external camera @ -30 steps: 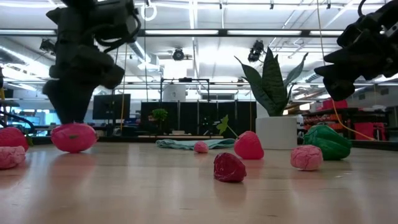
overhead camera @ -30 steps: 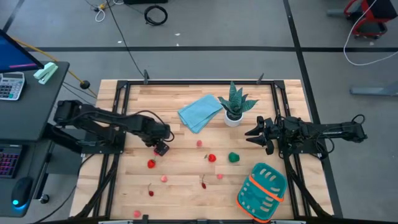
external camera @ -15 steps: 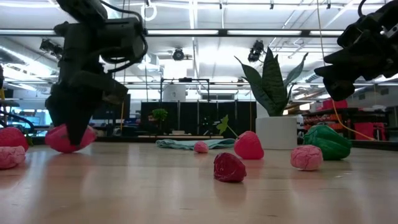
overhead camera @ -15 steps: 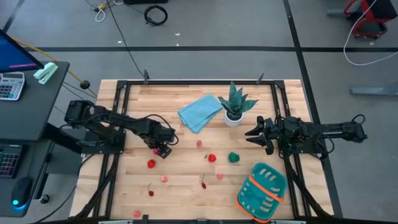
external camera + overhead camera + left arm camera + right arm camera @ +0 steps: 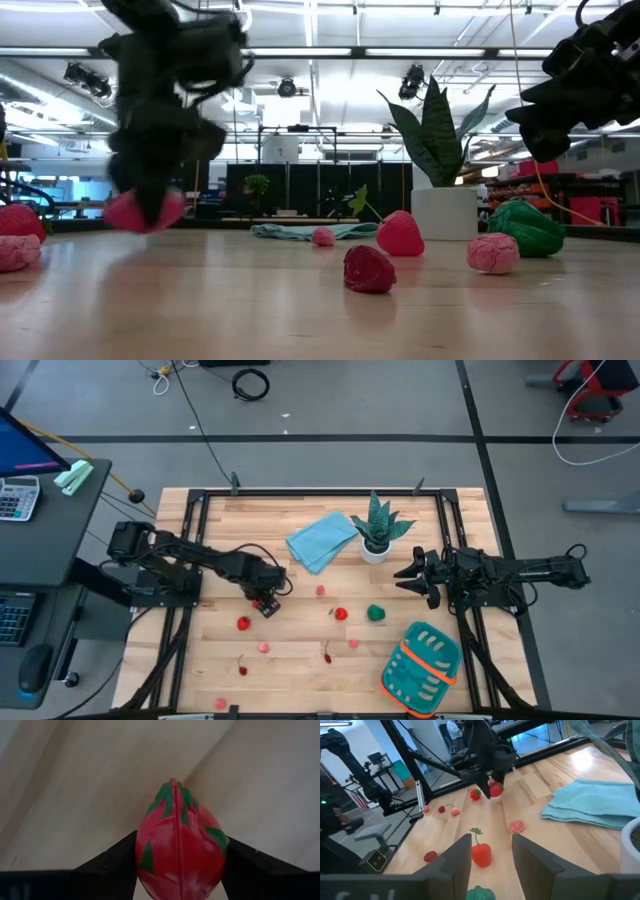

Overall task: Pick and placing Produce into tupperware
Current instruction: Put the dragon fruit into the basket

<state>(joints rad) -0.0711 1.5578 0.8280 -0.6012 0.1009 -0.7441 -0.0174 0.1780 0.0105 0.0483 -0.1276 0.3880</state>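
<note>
In the low view we see the left end effector only as a motion-blurred dark mass, with the pink fruit it carries smeared. The left wrist view cuts that fruit off at the lower edge. On the counter, the small red bits near the front are cherries. The container runs partly past the high view's bottom edge.

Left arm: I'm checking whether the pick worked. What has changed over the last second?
The left gripper has shut on a red-pink fruit, lifted it just off the table and carried it a little toward the middle. In the low view the fruit hangs above the wood. The right gripper, open, the tupperware and the other produce have not moved.
</note>
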